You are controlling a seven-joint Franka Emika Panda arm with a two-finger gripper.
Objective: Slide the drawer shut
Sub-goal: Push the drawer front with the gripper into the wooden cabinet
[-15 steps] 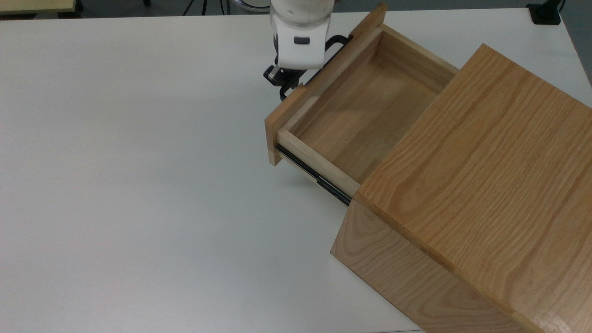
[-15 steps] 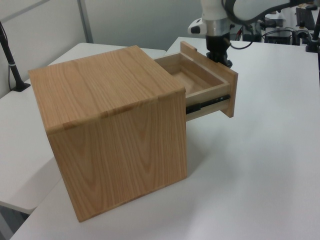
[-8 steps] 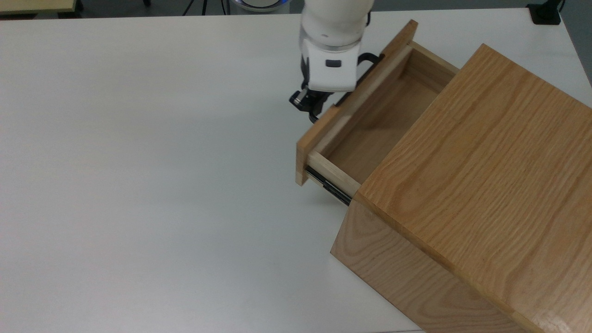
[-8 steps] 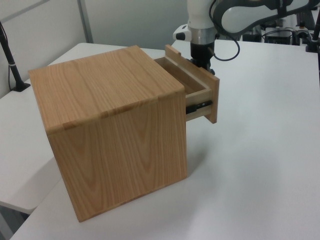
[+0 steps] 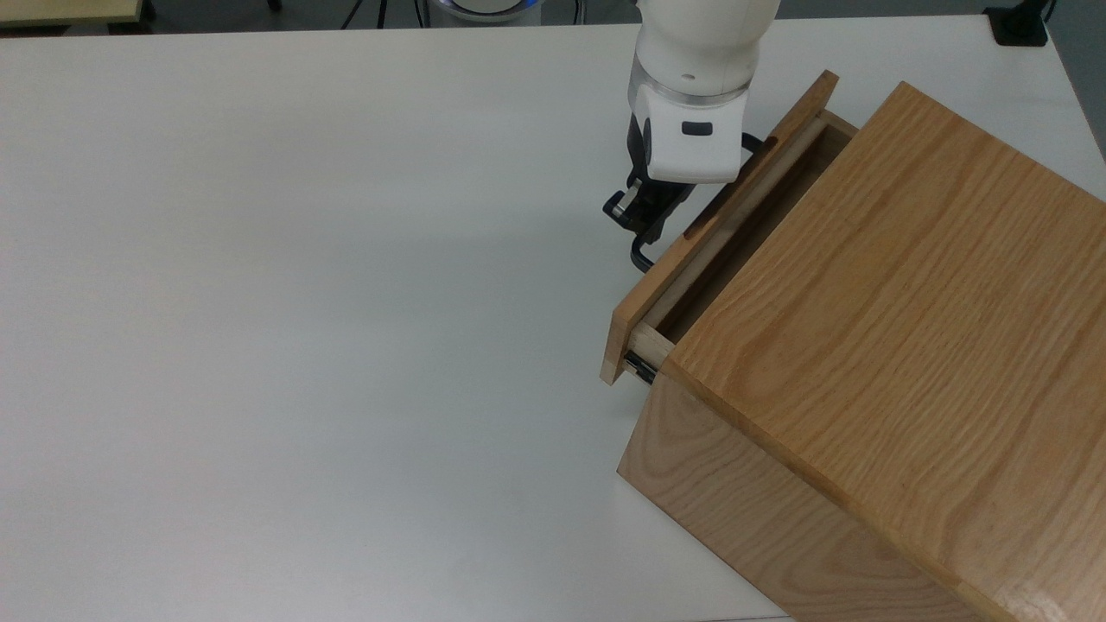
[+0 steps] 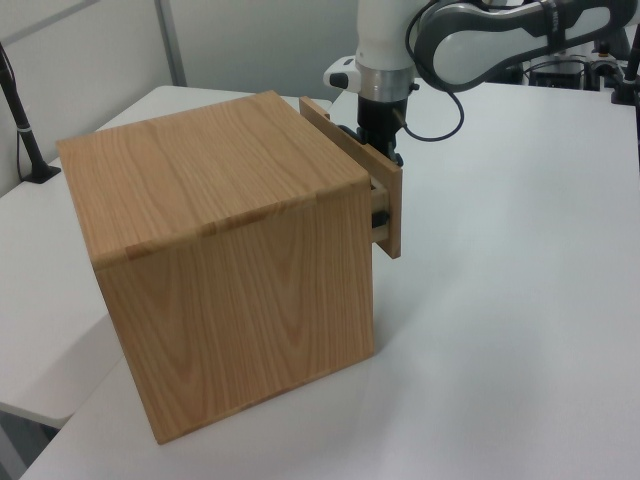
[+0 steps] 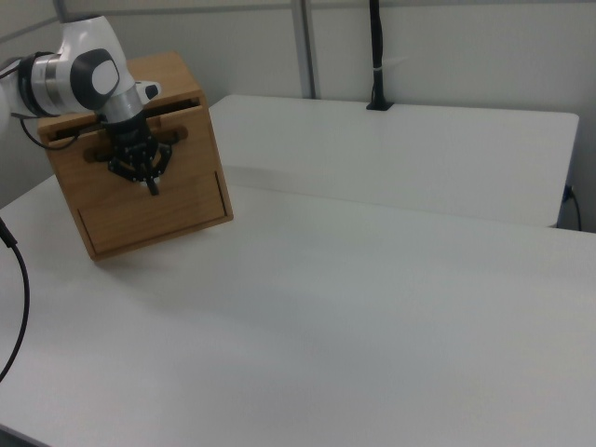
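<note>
The drawer [image 5: 683,285] sits in the upper slot of the oak casing [image 5: 890,345], which stands at about 4 o'clock on the white table [image 5: 285,285] in the top view. The drawer is nearly home: only a narrow strip of its dark interior shows between the front panel and the casing's edge, and a short stub of black rail [image 5: 638,367] peeks out at the panel's 7 o'clock corner.

The gripper [image 5: 646,220] hangs from its white wrist at roughly 10 o'clock of the front panel in the top view, right against the black bar handle [image 5: 644,257], whose curved end pokes out below the fingers. The right view places the gripper [image 7: 140,163] in front of the panel, at the handle's height. That placement makes sense for a push along the rails: the tool bears on the middle of the front, so the force likely runs straight into the casing rather than skewing the tray. The fingers are pressed together, not spread or pinching the bar.

In the left view the panel [image 6: 370,190] stands just proud of the casing, parallel to its face, so a short further slide should seat it.
</note>
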